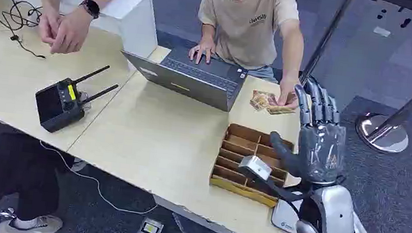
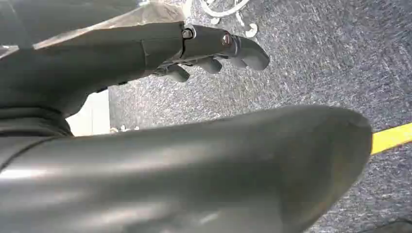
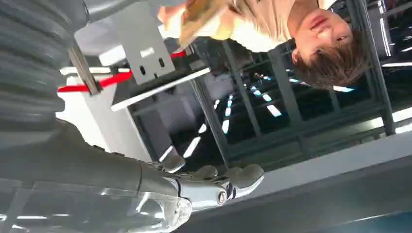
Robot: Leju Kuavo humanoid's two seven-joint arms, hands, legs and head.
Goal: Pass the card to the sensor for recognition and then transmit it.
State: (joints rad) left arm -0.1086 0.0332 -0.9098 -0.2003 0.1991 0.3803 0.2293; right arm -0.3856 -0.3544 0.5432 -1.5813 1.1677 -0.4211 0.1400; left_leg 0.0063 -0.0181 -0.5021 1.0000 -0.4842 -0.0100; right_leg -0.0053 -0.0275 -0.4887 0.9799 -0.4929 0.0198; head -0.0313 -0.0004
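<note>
Right now the right hand [image 1: 319, 142] stands raised above the desk's near right part, fingers straight up and spread, holding nothing. Nearest of all, a white sensor base [image 1: 285, 216] sits at the near edge, partly behind the silver forearm. Just beyond it lies the brown divided tray [image 1: 246, 156], near the desk's [image 1: 160, 140] near right edge, and a small grey block [image 1: 255, 166] shows over the tray's right side just beside the thumb; whether it rests on the tray I cannot tell. The cards [image 1: 262, 100] lie fanned at the far right edge, beyond the raised fingertips and apart from them, under the hand of a person in a beige shirt [image 1: 249, 19]. That person's other hand rests on the open laptop [image 1: 193, 79] at the far edge's middle, which walls off the tray's far left side. Open desk runs between laptop and near edge, left of the tray. Further left, a black controller with two antennas [image 1: 63, 102] sits near the seam between the two desk tops, and a second person's clasped hands [image 1: 61, 28] hover beside black cables [image 1: 15, 18]. Down in the left wrist view, the left hand [image 2: 204, 53] hangs over grey carpet, fingers loosely extended, grasping nothing.
</note>
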